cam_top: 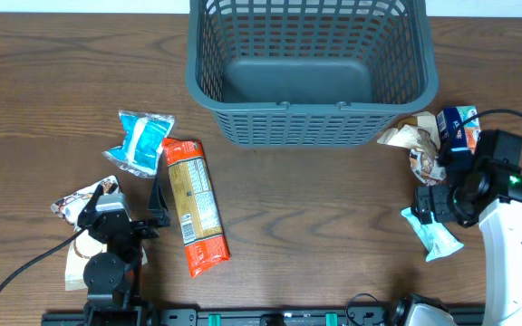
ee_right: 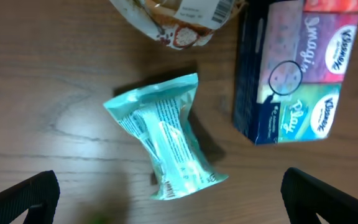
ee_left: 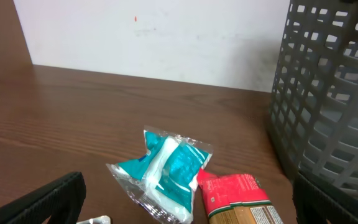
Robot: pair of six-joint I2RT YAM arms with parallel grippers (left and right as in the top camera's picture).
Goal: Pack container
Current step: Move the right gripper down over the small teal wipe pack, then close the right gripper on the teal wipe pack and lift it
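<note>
One container (cam_top: 306, 118), one red pack (cam_top: 195, 204), one tissue box (cam_top: 456, 127), left teal pack (cam_top: 141, 140), right teal pack (cam_top: 435, 237); left gripper (ee_left: 186, 183), right gripper (ee_right: 169, 180) spread

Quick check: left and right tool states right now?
Left tool: open, holding nothing.
Right tool: open, holding nothing.

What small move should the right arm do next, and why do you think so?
Probably lower the right claw straight down and close it on the pale teal pack. In the right wrist view the pack lies on the table between its open fingers, and the container is empty.
</note>
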